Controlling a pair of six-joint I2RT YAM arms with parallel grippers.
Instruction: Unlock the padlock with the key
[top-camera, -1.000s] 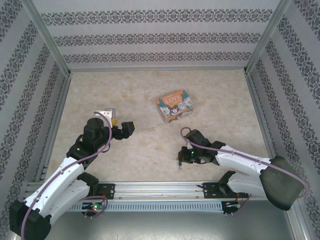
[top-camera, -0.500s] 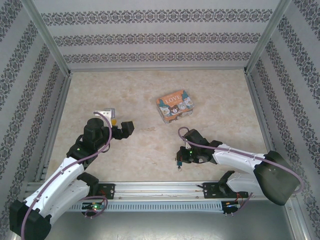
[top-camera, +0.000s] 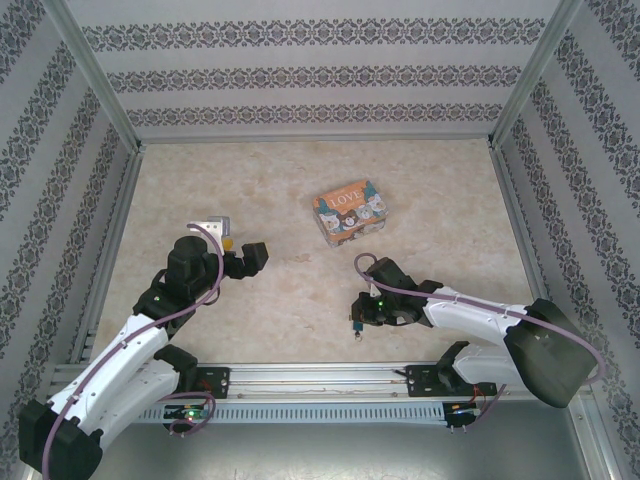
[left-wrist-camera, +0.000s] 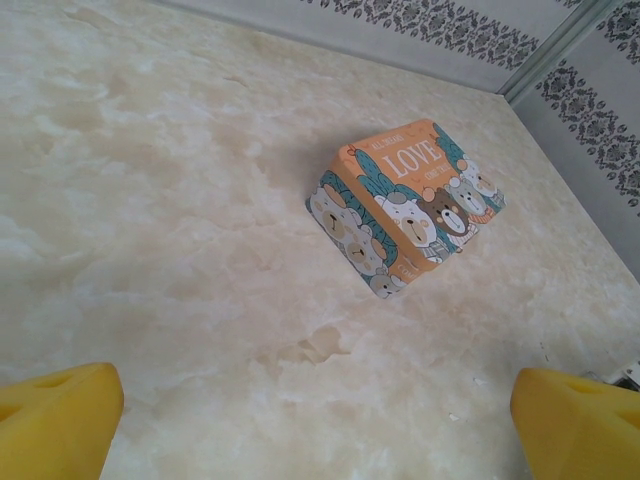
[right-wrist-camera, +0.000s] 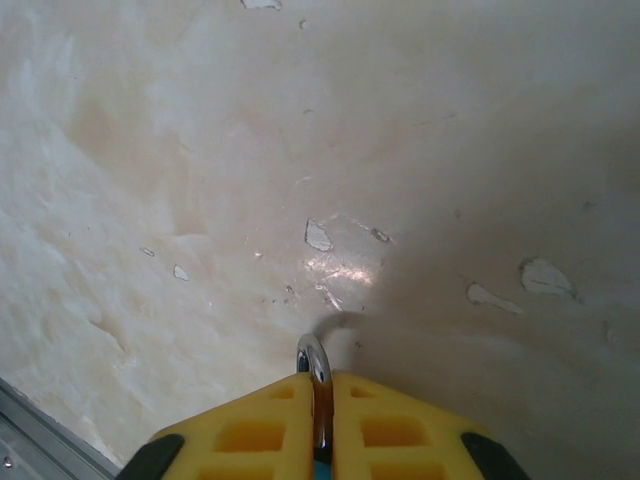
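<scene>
My right gripper (right-wrist-camera: 318, 380) is shut on the padlock (right-wrist-camera: 313, 362). Its silvery shackle sticks out between the yellow fingers, and a sliver of teal body shows at the bottom edge. From above, the padlock (top-camera: 357, 330) hangs at the tip of the right gripper (top-camera: 364, 317), low over the table near the front edge. My left gripper (left-wrist-camera: 320, 425) stands open with nothing between its yellow fingertips (left-wrist-camera: 55, 420); in the top view the left gripper (top-camera: 246, 258) is at the left middle. I cannot make out the key.
A colourful "LOVE" tin (top-camera: 348, 211) with cartoon animals lies on the marble table (top-camera: 440, 200), behind and between the arms; the tin (left-wrist-camera: 405, 205) is ahead of the left gripper. Patterned walls close in three sides, and a metal rail (top-camera: 320, 375) runs along the front.
The right arm has shifted a little to the left, with the padlock at its fingertips. The left arm has not moved.
</scene>
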